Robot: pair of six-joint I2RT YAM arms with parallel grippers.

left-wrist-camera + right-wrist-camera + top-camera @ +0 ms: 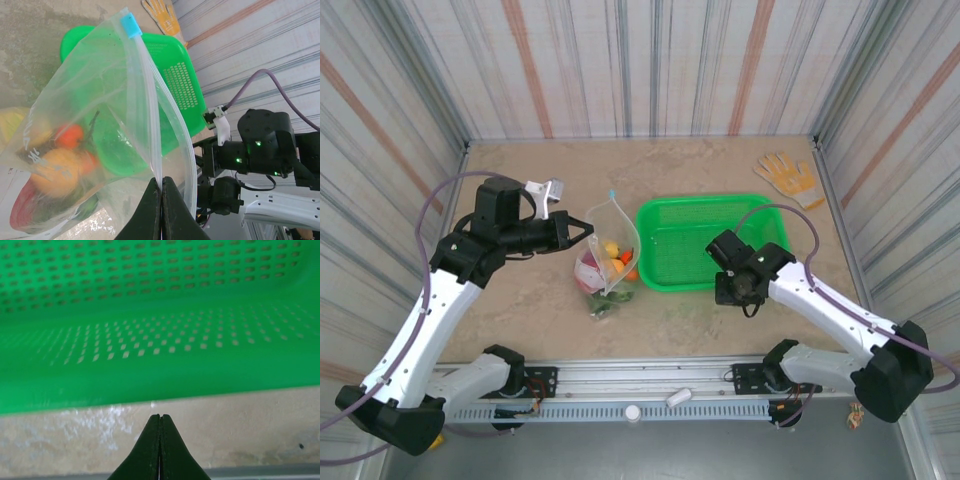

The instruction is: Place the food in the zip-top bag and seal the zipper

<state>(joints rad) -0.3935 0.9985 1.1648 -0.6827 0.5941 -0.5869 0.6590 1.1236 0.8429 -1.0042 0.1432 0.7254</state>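
Note:
The clear zip-top bag [610, 250] hangs upright to the left of the green basket, its bottom resting on the table. The food [612, 262] lies in its lower half: yellow, orange, red and green pieces [60, 167]. My left gripper [588, 228] [161, 179] is shut on one strip of the zipper [150, 115] about midway along the left side of the mouth. The other strip bows away, so the mouth gapes. The light blue slider [131, 25] [612, 193] sits at the far end. My right gripper [727, 288] [160, 416] is shut on nothing, low over the table beside the basket's near wall.
The green mesh basket [695, 245] [160, 340] [172, 65] stands in the middle of the table, right of the bag. A tan glove [788, 178] [160, 12] lies at the far right corner. Striped walls close in three sides of the table.

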